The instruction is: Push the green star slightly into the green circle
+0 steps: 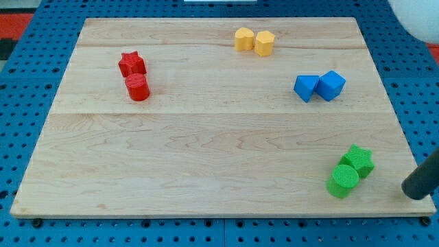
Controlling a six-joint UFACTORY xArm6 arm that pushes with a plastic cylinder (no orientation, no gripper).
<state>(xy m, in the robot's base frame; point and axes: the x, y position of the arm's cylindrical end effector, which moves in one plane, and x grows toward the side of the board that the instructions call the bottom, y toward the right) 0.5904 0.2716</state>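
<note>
Below, a wooden board (219,158) lies on a blue perforated table (20,103) and carries four pairs of coloured blocks. Near the view's bottom right the green star (359,161) sits touching the green circle (342,181), the circle lying just below and to the left of the star. The rod enters from the right edge, and its lower end, the tip (413,192), rests at the board's right margin, to the right of both green blocks and apart from them. The arm has no jaws and holds nothing. At the upper left the red star (132,64) stands just above the red cylinder (138,88), the two in contact. At the top centre a yellow block (243,39) adjoins a yellow hexagonal block (265,42). At the right a blue triangular block (306,88) touches a blue cube (331,85).
</note>
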